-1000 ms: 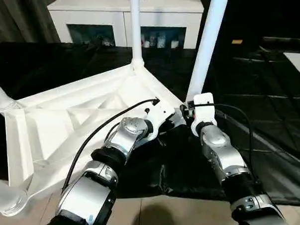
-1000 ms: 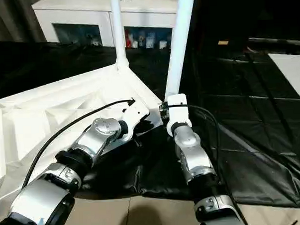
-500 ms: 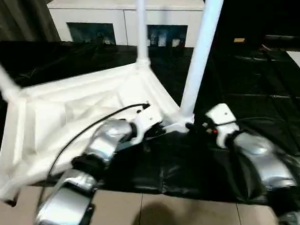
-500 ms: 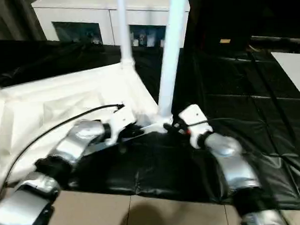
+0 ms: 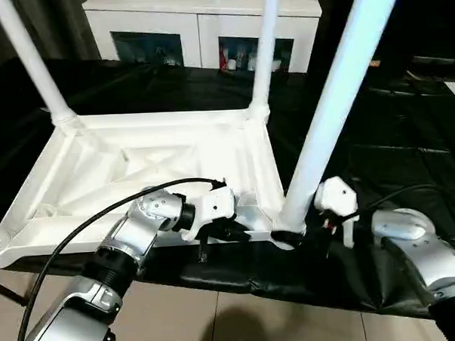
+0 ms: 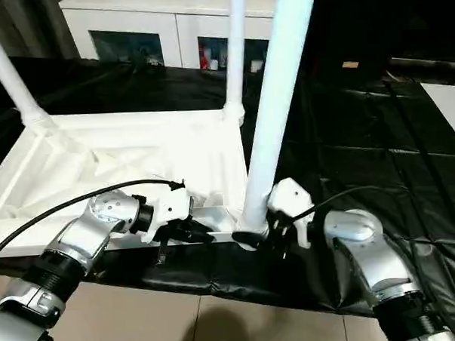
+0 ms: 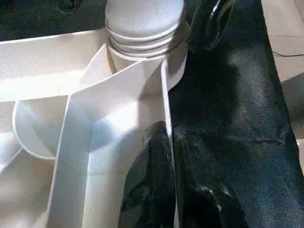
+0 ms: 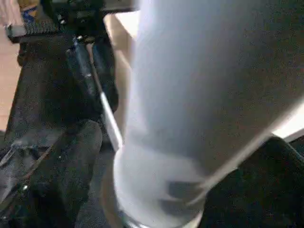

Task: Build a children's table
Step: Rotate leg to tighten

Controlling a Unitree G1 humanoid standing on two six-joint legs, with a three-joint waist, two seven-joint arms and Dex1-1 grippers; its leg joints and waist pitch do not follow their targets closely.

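Flipped children's table now lying flatter and squarer on the black-covered work table than a second ago, ribbed underside up, legs pointing up (some of that shift could just be the head camera moving). Left gripper same as before: fingers together, pinching the thin rim wall just beside the near corner socket. Right gripper no longer tight against the near leg, pulled back a bit beside its base, fingers seemingly apart either side of the tube, though too blurry in the wrist view to be sure. Leg tops cut off. White cabinet behind, half hidden.
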